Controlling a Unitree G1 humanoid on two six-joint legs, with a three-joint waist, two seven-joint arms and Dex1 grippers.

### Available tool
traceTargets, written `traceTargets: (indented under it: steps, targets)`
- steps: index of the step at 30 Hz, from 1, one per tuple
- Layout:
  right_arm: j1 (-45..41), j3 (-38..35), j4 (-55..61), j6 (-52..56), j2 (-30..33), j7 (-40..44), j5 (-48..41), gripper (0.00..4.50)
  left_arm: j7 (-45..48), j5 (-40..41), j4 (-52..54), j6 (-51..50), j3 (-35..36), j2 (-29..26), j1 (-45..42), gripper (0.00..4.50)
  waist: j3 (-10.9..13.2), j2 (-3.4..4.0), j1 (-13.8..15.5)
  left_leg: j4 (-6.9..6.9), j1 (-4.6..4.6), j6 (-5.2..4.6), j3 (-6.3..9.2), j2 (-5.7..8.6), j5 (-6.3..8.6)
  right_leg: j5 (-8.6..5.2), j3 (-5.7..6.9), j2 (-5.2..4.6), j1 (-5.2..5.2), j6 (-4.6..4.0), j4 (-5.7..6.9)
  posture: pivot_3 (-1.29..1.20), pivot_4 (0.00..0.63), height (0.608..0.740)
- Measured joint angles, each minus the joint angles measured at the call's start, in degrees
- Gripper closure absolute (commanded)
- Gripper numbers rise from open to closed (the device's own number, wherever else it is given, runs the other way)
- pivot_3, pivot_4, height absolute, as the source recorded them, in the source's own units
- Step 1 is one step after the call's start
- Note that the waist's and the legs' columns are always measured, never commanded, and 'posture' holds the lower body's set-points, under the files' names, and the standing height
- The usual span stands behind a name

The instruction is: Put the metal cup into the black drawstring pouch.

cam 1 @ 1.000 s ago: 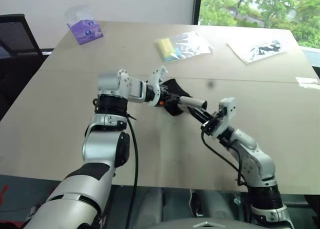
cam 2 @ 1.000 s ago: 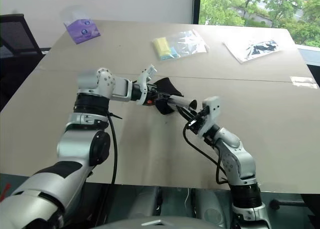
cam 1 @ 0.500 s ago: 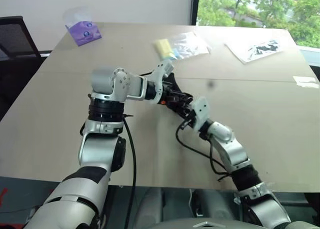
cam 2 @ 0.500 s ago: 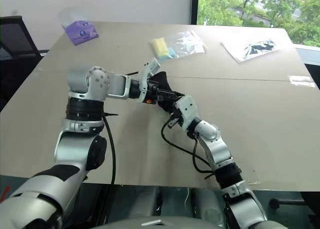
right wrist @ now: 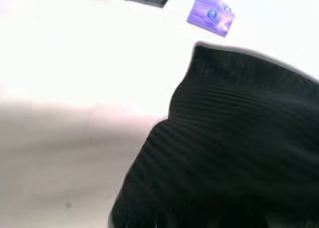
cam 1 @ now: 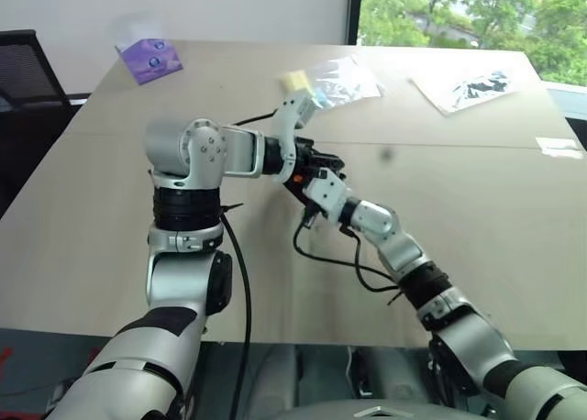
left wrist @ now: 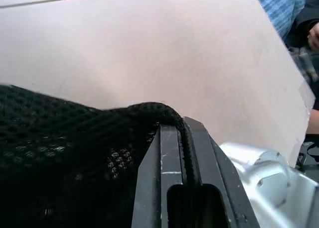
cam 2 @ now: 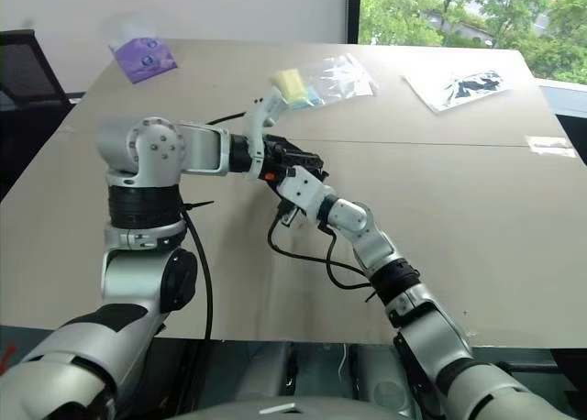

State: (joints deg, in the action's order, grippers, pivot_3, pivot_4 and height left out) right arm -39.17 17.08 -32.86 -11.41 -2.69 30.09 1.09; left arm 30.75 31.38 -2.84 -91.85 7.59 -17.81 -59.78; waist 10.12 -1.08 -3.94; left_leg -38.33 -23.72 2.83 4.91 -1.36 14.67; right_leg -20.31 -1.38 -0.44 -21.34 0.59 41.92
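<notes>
The left gripper (cam 1: 307,154) holds the black drawstring pouch (left wrist: 65,138) off the tabletop (cam 1: 477,209), near its middle, its fingers (left wrist: 172,163) closed on the pouch's rim. The right gripper (cam 2: 292,168), fingers closed, is pushed into the pouch's mouth; the metal cup is hidden.

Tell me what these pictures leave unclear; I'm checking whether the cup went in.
- The metal cup: hidden; the black drawstring pouch and the right tool cover that spot in the eye views.
- The pouch's mouth: cut off in the left wrist view, where the left tool pinches its rim.
- The right wrist view: dark fabric blocks what lies beyond.
</notes>
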Motion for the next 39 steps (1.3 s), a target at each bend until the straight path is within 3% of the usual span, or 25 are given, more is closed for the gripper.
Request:
traceTargets:
  steps: [2, 3, 7, 10, 15, 18, 21, 27, 31, 34, 39]
  targets:
    - [-0.1, -4.5, -1.0, 2.8, -4.6, 2.0, -8.2, 4.45, -1.3, 0.0, 0.8, 1.4, 1.5, 0.3, -0.8, 4.50, 0.0, 0.01, -0.4, 0.06, 0.00, 0.03, 0.00, -0.06, -0.01, 0.00, 0.03, 0.01, -0.01, -0.01, 0.01, 0.00, 0.150, 0.740]
    - [-0.8, -4.7, -1.3, 2.3, -3.8, 3.2, -8.2, 4.45, -1.5, 0.0, 1.8, 1.4, 1.9, 0.4, -0.8, 4.50, 0.0, 0.01, -0.1, 0.08, -0.01, 0.03, -0.01, -0.02, -0.02, 0.00, 0.09, -0.05, -0.01, -0.01, -0.01, 0.00, 0.150, 0.740]
    - [-2.0, -0.7, -0.8, -3.8, 2.6, 6.0, -0.6, 4.45, -2.0, 0.5, 2.5, -0.5, 5.2, 3.7, -0.6, 4.50, 0.0, -0.01, 0.5, -0.01, -0.06, 0.01, 0.02, 0.13, -0.02, 0.01, 0.14, -0.22, 0.03, 0.03, -0.08, 0.00, 0.150, 0.740]
    - [-2.0, 1.2, -1.0, -7.4, 3.8, 5.4, 4.0, 4.45, -2.4, 0.4, 1.6, -0.5, 5.6, 4.5, -0.6, 4.50, 0.0, 0.00, 0.1, 0.00, -0.01, 0.02, 0.00, 0.10, -0.02, 0.01, 0.12, -0.16, 0.02, 0.03, 0.00, 0.00, 0.150, 0.740]
    - [-2.1, -5.0, 1.5, 5.1, -2.3, 7.8, -7.2, 4.45, -3.6, 0.2, 2.0, 1.0, 7.5, 4.4, -1.7, 4.50, 0.0, 0.00, -0.7, 0.10, 0.01, 0.11, 0.02, -0.06, -0.07, 0.02, 0.15, -0.03, 0.01, 0.02, 0.00, 0.00, 0.150, 0.740]
    - [-2.5, -1.1, 2.1, 2.1, 2.8, 7.6, -0.4, 4.45, -3.5, 0.9, 4.6, 0.6, 6.9, 4.5, 0.3, 4.50, 0.0, 0.00, 0.1, 0.09, 0.00, 0.09, 0.01, 0.10, -0.06, 0.01, 0.09, -0.21, 0.02, 0.02, -0.06, 0.00, 0.150, 0.740]
    - [-1.0, 1.2, 3.0, 3.7, 4.5, 8.2, 2.6, 3.51, -3.5, 1.0, 6.0, 0.7, 5.6, 3.8, 4.1, 4.50, 0.0, -0.01, 0.1, 0.06, -0.04, 0.09, 0.03, 0.09, -0.06, 0.01, 0.13, -0.21, 0.02, 0.02, -0.06, 0.00, 0.150, 0.740]
    - [2.6, 1.5, 15.6, 16.0, 8.8, 11.6, 0.5, 0.70, -2.7, 1.4, 9.0, 6.0, 3.0, 0.1, 12.7, 4.50, 0.0, 0.00, 0.0, 0.08, -0.02, 0.10, 0.07, 0.04, -0.07, 0.01, 0.13, -0.14, 0.01, 0.02, -0.02, 0.00, 0.150, 0.740]
    - [3.7, 0.7, 28.2, 29.9, 13.2, 15.2, -3.6, 0.70, -1.2, 1.4, 9.3, 9.8, 1.3, -3.6, 13.8, 4.50, 0.0, 0.00, 0.6, 0.08, -0.04, 0.10, 0.12, 0.07, -0.07, 0.01, 0.18, -0.16, 0.02, 0.02, -0.04, 0.00, 0.150, 0.740]
    - [3.8, -0.4, 35.1, 36.5, 16.0, 17.2, -6.6, 0.08, -1.0, 0.8, 9.2, 12.4, 0.6, -5.3, 14.4, 4.50, 0.0, 0.01, 0.8, 0.07, -0.02, 0.09, 0.12, 0.09, -0.06, 0.01, 0.16, -0.16, 0.03, 0.02, -0.04, 0.00, 0.150, 0.740]
    - [3.7, -2.6, 46.1, 45.4, 19.6, 17.8, -11.1, 0.08, 0.3, 0.5, 7.7, 16.8, -0.9, -6.7, 14.8, 4.50, 0.0, 0.01, 0.8, 0.08, -0.02, 0.09, 0.12, 0.09, -0.06, 0.01, 0.17, -0.14, 0.03, 0.02, -0.03, 0.00, 0.150, 0.740]
